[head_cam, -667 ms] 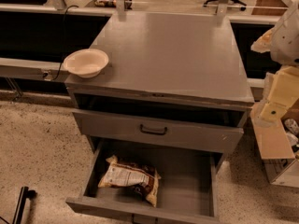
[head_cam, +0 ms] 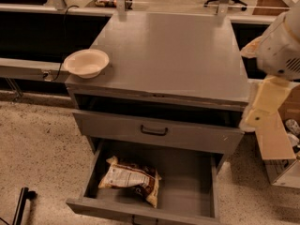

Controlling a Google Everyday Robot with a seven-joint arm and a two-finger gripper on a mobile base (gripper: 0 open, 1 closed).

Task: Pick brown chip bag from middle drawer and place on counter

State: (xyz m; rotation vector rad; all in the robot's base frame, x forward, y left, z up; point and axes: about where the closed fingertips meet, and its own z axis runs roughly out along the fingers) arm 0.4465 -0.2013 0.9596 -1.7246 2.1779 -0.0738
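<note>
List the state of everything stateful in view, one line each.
brown chip bag: lying flat in the drawer's left half, not held.
middle drawer: pulled open.
handled drawer: shut.
bowl: upright on the counter, front-left corner, looks empty.
pincer: off the counter's right edge, far from the bag.

Dark brown chip bag [head_cam: 130,179] flat in open middle drawer [head_cam: 187,193], counter [head_cam: 173,50] above, gripper [head_cam: 257,114] off counter's right edge

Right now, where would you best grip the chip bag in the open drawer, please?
Grip the chip bag across its short middle, from above: it lies flat in the drawer, left-front, nothing over it. The gripper hangs right of the counter.
</note>
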